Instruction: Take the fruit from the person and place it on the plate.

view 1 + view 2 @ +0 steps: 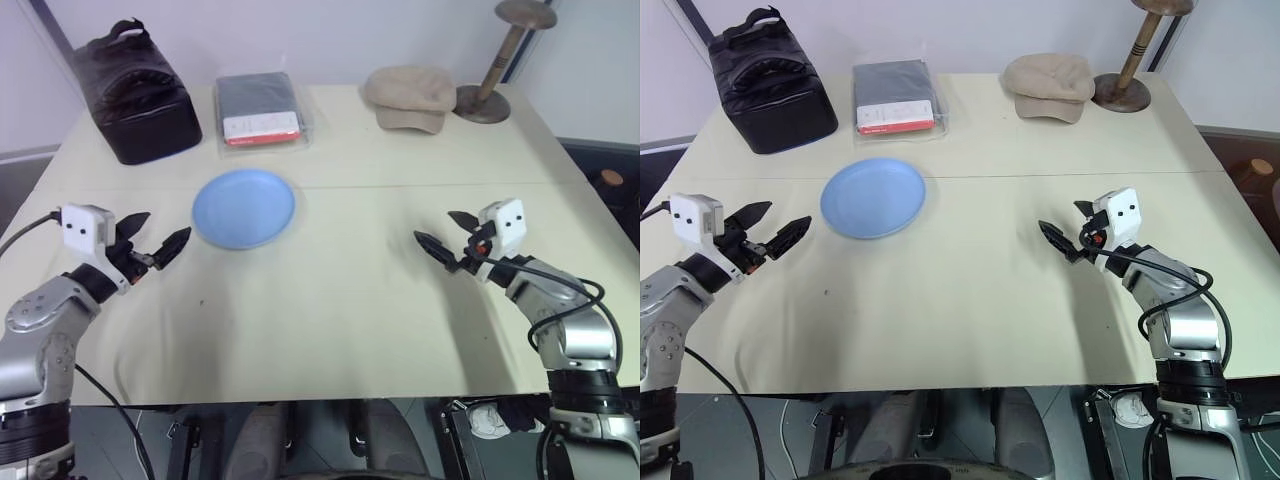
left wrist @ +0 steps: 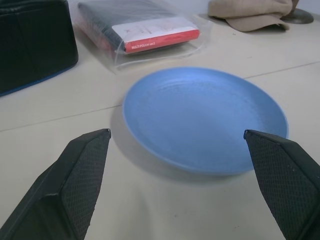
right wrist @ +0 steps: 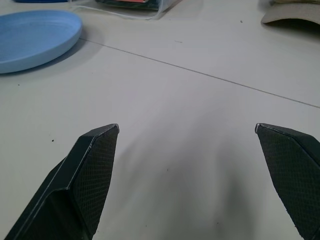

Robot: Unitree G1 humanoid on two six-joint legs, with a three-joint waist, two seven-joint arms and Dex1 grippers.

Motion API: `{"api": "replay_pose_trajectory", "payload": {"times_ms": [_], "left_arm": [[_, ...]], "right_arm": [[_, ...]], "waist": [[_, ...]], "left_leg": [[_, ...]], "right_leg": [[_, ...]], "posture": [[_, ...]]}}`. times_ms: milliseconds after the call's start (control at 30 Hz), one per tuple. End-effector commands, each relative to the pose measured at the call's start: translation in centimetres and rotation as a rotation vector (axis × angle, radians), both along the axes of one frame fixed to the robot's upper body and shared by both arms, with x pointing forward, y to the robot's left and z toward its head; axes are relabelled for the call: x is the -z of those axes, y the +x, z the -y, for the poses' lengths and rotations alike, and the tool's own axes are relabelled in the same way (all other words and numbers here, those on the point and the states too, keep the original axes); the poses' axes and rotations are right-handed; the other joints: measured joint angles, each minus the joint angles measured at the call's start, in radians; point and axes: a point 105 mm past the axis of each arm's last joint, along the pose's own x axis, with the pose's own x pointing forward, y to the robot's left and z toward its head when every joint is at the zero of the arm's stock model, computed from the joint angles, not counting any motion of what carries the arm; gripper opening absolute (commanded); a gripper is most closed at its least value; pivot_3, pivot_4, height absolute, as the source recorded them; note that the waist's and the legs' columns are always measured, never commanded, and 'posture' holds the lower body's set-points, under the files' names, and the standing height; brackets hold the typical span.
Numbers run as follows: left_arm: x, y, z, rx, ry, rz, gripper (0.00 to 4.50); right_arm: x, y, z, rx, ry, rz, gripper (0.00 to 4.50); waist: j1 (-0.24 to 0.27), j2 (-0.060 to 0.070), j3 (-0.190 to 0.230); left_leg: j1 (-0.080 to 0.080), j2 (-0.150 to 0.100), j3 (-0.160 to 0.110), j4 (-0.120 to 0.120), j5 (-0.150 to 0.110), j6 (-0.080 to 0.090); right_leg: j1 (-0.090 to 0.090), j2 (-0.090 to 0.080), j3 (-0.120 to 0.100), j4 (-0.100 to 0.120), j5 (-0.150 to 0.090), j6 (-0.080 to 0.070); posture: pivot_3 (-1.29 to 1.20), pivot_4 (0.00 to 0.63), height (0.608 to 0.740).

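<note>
Above the near left of the bench, the left hand hovers with its fingers spread apart, holding nothing. Just right of it lies the light blue plate, bare. Over on the right, the right hand hovers too, fingers apart and holding nothing. Along the far edge sit a black bag, a clear pouch, a tan cap and a wooden stand.

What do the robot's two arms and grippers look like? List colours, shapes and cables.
Both arms are silver-grey metal with rounded joints. The left gripper and the right gripper each have two black, pointed, textured jaws and a white box at the wrist. Black cables loop along both arms. A small red-orange part sits near each gripper's base.
</note>
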Motion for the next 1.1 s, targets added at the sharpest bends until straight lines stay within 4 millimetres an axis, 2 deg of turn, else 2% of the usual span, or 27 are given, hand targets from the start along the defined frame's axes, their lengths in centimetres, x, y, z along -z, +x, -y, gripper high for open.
{"api": "replay_pose_trajectory", "payload": {"times_ms": [33,767,833,967,1100], "left_arm": [[-1.1,0.0,0.0,0.0,0.012,0.049,4.47],[-1.2,0.2,0.1,0.004,0.02,0.052,4.47],[-1.2,0.2,0.0,0.004,0.021,0.053,4.47],[-1.1,0.3,0.1,0.009,0.023,0.052,4.47],[-1.7,0.6,0.3,0.021,0.001,0.068,4.47]], "right_arm": [[-1.3,0.1,0.5,0.017,-0.003,0.056,4.5],[-1.4,0.0,0.3,0.009,0.004,0.06,4.5],[-2.3,-0.5,-0.8,-0.056,0.045,0.052,4.5],[-6.3,-3.2,-4.5,-0.299,0.193,0.037,4.5],[-8.2,-4.2,-5.6,-0.369,0.178,0.035,4.5]], "waist": [[0.0,0.0,0.0],[0.0,0.0,0.0],[0.0,0.0,0.0],[-0.001,0.0,0.0],[0.0,-0.001,0.0]], "left_leg": [[0.0,0.0,0.0,0.0,0.0,0.0],[0.0,0.0,0.0,0.0,0.0,0.0],[0.0,0.0,0.0,0.0,0.0,0.0],[0.0,0.0,0.0,0.0,0.0,0.0],[0.0,0.0,0.0,0.0,0.0,0.0]], "right_leg": [[0.0,0.0,0.0,0.0,0.0,0.0],[0.0,0.0,0.0,0.0,0.0,0.0],[0.0,0.0,0.0,0.0,0.0,0.0],[0.0,0.0,0.0,0.001,0.0,0.0],[0.0,0.0,0.0,0.0,0.0,0.0]], "posture": [[0.0,0.15,0.74],[0.0,0.15,0.74],[0.0,0.15,0.74],[0.0,0.15,0.74],[0.0,0.15,0.74]]}}
